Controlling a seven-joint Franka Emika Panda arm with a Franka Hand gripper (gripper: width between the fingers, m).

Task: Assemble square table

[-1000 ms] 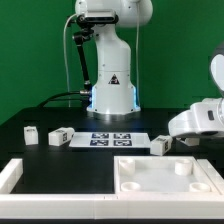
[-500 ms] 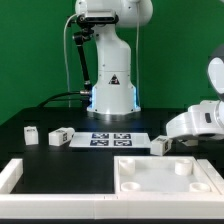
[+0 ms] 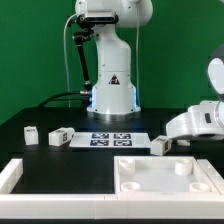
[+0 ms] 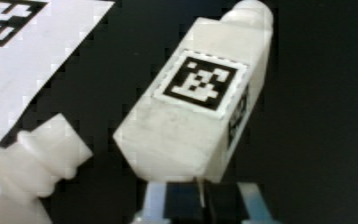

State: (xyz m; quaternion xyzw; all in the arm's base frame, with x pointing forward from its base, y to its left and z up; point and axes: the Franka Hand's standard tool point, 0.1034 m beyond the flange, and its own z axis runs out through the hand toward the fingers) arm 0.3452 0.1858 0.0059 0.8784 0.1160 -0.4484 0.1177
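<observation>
Closed, empty claw (image 4: 201,195) just beside short white tagged plastic leg (image 4: 185,110): likely light, rigid, slick; grip narrow flanks mid-length.

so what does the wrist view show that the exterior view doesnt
Only the wrist view: the gripper, shut, right by a tagged leg, its tag pattern clear. Only the exterior view: two more legs, the square slab, the rail frame and the arm's base. Both: that leg and the marker board.
</observation>
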